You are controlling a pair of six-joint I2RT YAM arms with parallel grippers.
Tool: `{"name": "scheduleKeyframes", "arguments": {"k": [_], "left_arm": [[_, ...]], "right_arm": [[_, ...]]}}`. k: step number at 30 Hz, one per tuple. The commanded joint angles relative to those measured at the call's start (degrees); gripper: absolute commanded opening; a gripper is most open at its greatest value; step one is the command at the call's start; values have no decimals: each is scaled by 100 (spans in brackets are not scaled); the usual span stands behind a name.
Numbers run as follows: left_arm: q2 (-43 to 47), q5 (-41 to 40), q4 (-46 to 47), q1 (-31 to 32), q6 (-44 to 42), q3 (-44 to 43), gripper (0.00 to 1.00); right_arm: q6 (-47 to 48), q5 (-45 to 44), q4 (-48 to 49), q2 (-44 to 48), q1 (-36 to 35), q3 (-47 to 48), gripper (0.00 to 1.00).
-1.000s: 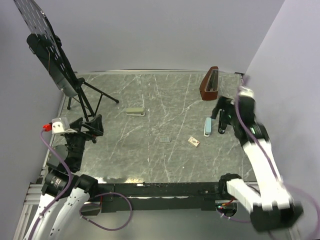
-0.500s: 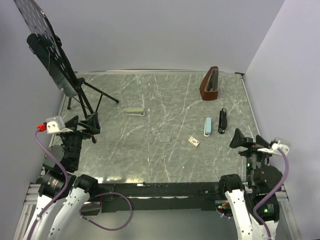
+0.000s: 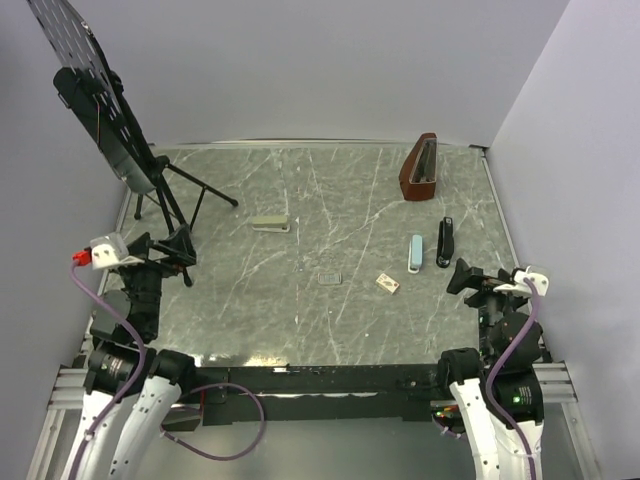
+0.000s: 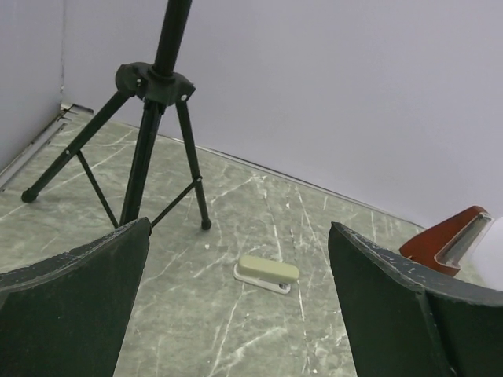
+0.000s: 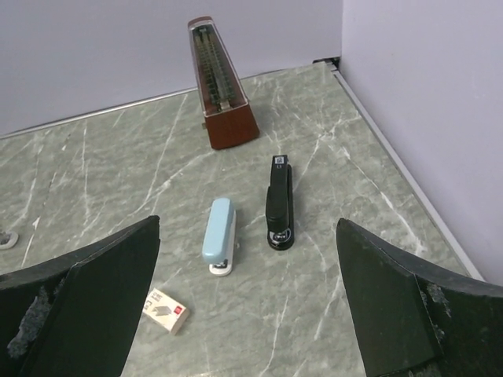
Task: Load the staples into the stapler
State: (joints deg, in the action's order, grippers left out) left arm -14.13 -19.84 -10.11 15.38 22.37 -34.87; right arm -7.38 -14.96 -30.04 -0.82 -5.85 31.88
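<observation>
The stapler [image 3: 445, 243] lies near the table's [image 3: 330, 200] right edge, just ahead of the right hand [image 3: 468, 280]. That hand and the left hand [image 3: 178, 245] gape wide, holding nothing.

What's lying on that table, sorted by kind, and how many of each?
Staplers: 3 (black stapler, light blue stapler, grey-green stapler)
Small box: 1
Metronome: 1
Music stand: 1
Small grey flat item: 1
Total: 7

staple box [image 5: 166, 310]: contents hidden | metronome [image 4: 437, 242]: in full view
</observation>
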Motion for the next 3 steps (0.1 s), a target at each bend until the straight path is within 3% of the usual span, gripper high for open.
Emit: {"name": "scheduleKeyframes", "arguments": {"k": [1, 3], "left_arm": [[-63, 217, 334, -43, 74, -2, 99], [-81, 261, 334, -43, 83, 15, 99]], "right_arm": [[122, 63, 262, 759, 13, 82, 100], [123, 81, 253, 759, 5, 73, 100]]}}
